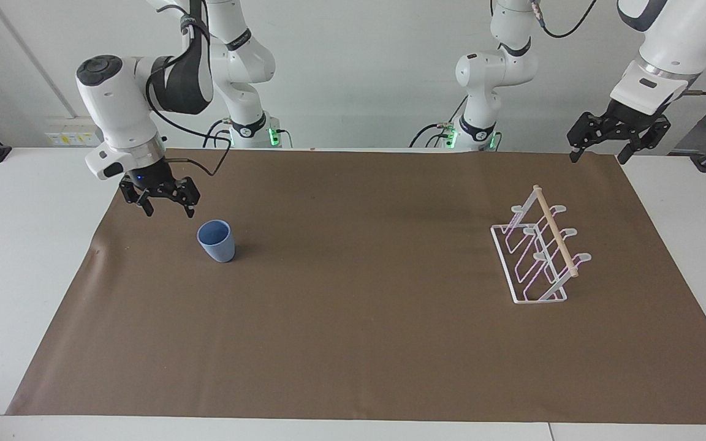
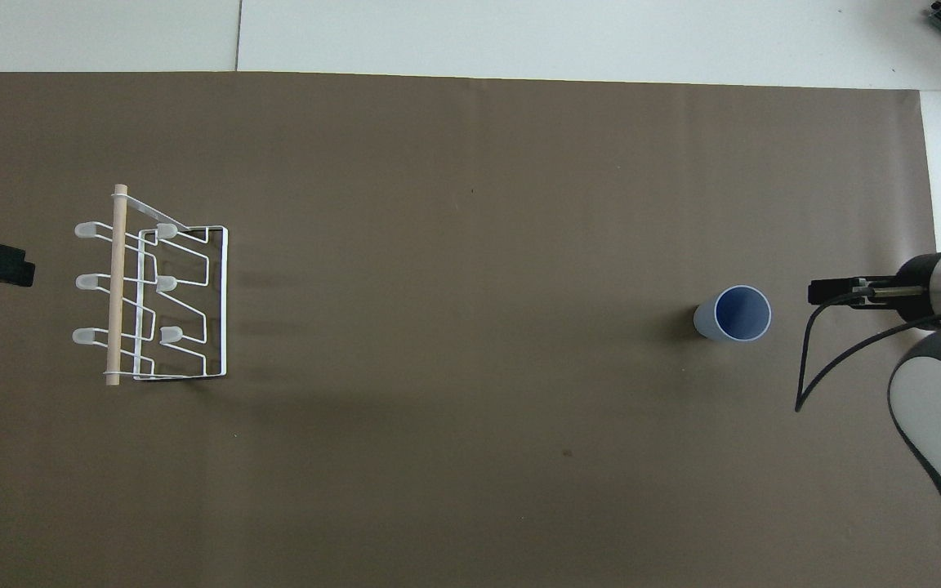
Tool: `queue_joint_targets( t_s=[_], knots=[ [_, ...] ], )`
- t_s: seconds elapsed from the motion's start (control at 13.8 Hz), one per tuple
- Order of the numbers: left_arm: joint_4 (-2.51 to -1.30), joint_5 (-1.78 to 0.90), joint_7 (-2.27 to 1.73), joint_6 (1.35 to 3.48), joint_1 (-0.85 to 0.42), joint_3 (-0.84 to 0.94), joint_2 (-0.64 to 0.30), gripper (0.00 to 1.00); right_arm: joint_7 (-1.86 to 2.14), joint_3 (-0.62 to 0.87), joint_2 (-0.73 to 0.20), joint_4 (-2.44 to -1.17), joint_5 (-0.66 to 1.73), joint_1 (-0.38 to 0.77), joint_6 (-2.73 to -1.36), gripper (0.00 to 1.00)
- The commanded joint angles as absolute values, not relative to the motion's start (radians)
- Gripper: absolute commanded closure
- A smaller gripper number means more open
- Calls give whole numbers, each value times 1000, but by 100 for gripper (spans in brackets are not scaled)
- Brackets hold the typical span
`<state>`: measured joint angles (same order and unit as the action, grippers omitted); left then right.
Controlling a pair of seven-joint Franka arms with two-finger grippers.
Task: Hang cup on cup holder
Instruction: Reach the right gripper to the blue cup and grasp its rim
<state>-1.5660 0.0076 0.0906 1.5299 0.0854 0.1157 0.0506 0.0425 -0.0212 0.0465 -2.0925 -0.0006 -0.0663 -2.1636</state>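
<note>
The reach for the cup (image 1: 216, 240) is under way: the right claw (image 1: 166, 207) hangs spread wide just beside it, not touching. Next it must straddle the rim and close. The light blue cup stands upright, mouth up, on the desk (image 1: 353, 343), well apart from the cup holder (image 1: 537, 254). The left claw (image 1: 601, 151) waits, open.

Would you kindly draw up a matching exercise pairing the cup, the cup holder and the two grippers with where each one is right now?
Things:
1. cup
2. cup holder
3. right gripper
4. left gripper

Places:
A. on the mat, toward the left arm's end
B. in the air beside the cup, not touching it
C. upright on the mat, toward the right arm's end
D. waiting, raised over the mat's corner at the left arm's end

Pairs: 1-C, 2-A, 3-B, 4-D
</note>
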Motion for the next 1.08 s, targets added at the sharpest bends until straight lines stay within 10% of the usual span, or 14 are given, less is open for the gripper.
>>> queue_joint_targets(
  t_s=[0.0, 1.01],
  knots=[
    [-1598, -3, 81, 1523, 86, 115, 81, 0, 40, -28, -14, -2102, 18, -63, -2235, 0],
    [-1600, -3, 75, 1522, 83, 115, 81, 0, 77, -20, -14, -2252, 115, -58, -2350, 0]
  ],
)
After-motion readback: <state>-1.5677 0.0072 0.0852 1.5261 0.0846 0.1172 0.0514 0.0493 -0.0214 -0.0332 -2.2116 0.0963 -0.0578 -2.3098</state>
